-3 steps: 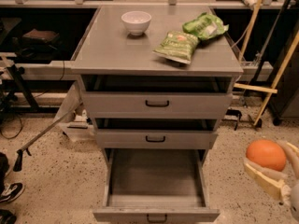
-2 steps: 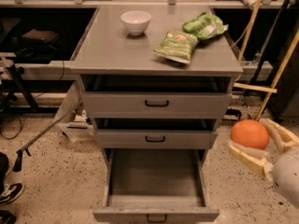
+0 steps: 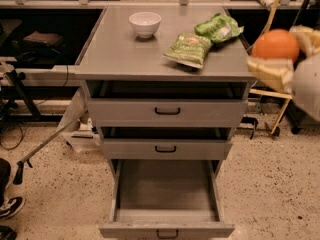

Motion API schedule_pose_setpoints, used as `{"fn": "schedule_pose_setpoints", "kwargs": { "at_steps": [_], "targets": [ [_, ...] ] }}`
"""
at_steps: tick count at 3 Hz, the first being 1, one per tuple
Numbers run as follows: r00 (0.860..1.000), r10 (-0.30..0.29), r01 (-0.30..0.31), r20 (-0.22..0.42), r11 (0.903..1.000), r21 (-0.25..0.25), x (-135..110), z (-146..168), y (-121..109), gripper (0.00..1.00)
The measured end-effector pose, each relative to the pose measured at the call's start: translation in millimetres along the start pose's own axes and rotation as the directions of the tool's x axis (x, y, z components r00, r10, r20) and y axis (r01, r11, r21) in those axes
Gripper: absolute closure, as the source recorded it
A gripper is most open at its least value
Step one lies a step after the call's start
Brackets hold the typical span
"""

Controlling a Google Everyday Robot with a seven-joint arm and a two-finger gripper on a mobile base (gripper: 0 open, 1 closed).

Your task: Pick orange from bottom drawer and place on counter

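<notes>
Up comes the orange, pinched in the gripper, right of the counter. Looks smooth, firm: grip its middle.

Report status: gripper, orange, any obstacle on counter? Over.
Gripper right of counter, shut on orange. Orange not yet placed. Bottom drawer open. Two green crisp bags lie near that edge.

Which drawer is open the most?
The bottom drawer, pulled far out; the two above barely open. The gripper holds the orange beside the counter.

No legible print on the crisp bags, end effector at right, gripping orange
</notes>
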State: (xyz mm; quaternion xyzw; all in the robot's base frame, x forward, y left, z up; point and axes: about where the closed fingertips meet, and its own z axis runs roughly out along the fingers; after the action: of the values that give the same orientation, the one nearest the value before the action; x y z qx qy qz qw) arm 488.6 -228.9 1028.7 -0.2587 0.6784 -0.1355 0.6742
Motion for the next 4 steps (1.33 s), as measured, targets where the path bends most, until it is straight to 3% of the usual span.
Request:
{"fn": "schedule_pose_setpoints", "kwargs": {
  "at_steps": [1, 2, 3, 4],
  "targets": [
    [0.997, -0.075, 0.076, -0.021, 0.9968, 0.027, -45.8, 11.6, 3.1, 1.0],
    [0.987, -0.143, 0.14, -0.074, 0.9888, -0.053, -35.1, 20.9, 28.3, 1.0],
    [0.984, -0.171, 0.166, -0.052, 0.9824, -0.086, -45.7, 33.7, 42.1, 1.0],
    [0.984, -0.171, 0.166, -0.052, 0.9824, -0.085, -45.9, 33.7, 42.1, 1.0]
  ]
}}
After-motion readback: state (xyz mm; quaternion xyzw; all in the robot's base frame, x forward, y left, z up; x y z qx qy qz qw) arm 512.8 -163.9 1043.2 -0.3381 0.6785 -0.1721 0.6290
